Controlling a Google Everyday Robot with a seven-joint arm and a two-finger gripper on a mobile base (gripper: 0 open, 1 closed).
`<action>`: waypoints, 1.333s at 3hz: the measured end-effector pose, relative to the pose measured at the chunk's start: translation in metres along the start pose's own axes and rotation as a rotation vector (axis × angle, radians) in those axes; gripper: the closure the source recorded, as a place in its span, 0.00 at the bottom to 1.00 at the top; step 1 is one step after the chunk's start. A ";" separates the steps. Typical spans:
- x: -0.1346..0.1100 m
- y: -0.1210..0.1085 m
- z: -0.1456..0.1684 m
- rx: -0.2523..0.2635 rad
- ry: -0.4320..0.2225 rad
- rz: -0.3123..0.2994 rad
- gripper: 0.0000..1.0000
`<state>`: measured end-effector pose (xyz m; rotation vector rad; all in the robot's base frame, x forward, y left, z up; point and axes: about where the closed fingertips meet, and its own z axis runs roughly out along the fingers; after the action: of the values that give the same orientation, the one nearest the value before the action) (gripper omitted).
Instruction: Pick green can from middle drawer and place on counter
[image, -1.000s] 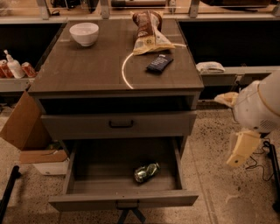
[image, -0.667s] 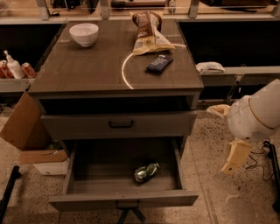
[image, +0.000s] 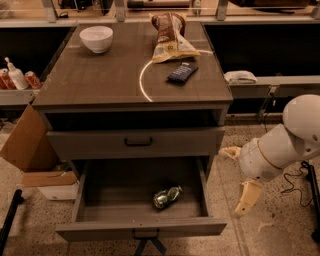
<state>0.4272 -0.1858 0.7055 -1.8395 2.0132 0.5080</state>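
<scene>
gripper: gripper (image: 234, 180) hangs low beside the cabinet's right flank, over the speckled floor, on a white arm
fingers: two beige fingers (image: 248, 196) spread wide apart, nothing between them, touching nothing
green can: green can (image: 167, 197) left of the fingers and at about their height, well apart from them, the drawer's right wall in between
can look: shiny green metal, lying on its side, body dented and uneven, silver end turned to the left
can spot: on the drawer floor, right of centre, nearer the front panel than the back
middle drawer: middle drawer (image: 140, 229) pulled fully out, left of the fingers; grey-brown wood, flat front, small dark handle; only the can inside
upper drawer: upper drawer (image: 175, 142) closed, black bar handle, above and left of the fingers
worktop: worktop (image: 100, 80) high up and left of the fingers, grey-brown wood grain
arc mark: pale arc mark (image: 141, 85) curving across the worktop's middle
on worktop: white bowl (image: 96, 38) at far left back; snack bag (image: 170, 37) at back centre; dark wrapped snack bar just in front of the bag
far left: cardboard box (image: 25, 145) on the floor; red cans (image: 31, 79) and white bottle (image: 15, 75) on a side shelf
</scene>
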 end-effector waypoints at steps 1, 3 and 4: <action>0.000 0.000 0.000 0.000 0.000 0.000 0.00; -0.008 -0.008 0.044 -0.045 0.000 -0.025 0.00; -0.017 -0.016 0.102 -0.101 -0.023 -0.021 0.00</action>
<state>0.4472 -0.1219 0.6249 -1.9023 1.9846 0.6323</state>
